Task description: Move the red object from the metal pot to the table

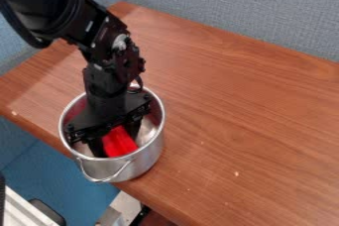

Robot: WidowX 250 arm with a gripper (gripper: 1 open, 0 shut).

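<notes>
My fingers (pixel 109 134) point steeply down inside the metal pot (pixel 143 153), standing spread on either side of the red object (pixel 122 142). Whether they press on it I cannot tell. The red object lies within the pot, between and just below my fingers. The pot stands on the desk (pixel 245 91), near its front-left edge, with bare wood stretching away to my right.

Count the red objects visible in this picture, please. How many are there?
1. The red object lies inside the metal pot, between the fingers of the gripper. The gripper hides part of the pot's inside, so something more could be there.
</notes>
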